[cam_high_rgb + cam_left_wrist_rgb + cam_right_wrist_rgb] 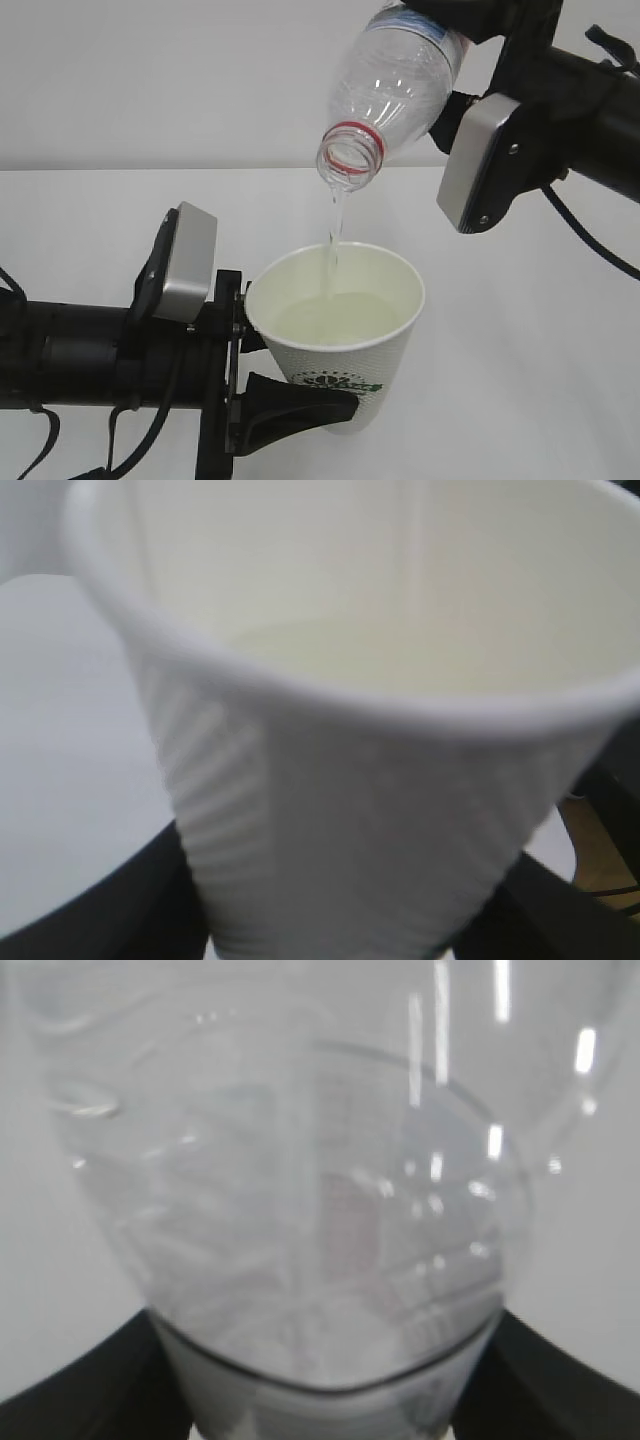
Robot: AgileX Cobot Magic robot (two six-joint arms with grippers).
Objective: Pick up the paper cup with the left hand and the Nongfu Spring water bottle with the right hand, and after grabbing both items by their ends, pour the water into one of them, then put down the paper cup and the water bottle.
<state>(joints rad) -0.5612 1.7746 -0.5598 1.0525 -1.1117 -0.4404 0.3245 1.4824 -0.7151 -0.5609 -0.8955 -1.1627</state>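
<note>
The white paper cup (345,330) with a green logo stands upright in the middle of the exterior view, held low on its wall by my left gripper (290,405), which is shut on it. Up close, the cup's dimpled wall (340,820) fills the left wrist view, with a black finger on each side of its base. Above the cup, the clear Nongfu Spring water bottle (395,85) is tilted mouth-down, red neck ring lowest. My right gripper (470,20) is shut on its far end. A thin stream of water (333,235) falls into a pale pool inside the cup. The bottle's body (300,1180) fills the right wrist view.
A white tabletop (540,340) spreads under both arms, with a white wall behind. The left arm (90,350) lies along the lower left, and the right arm (570,90) comes in from the upper right.
</note>
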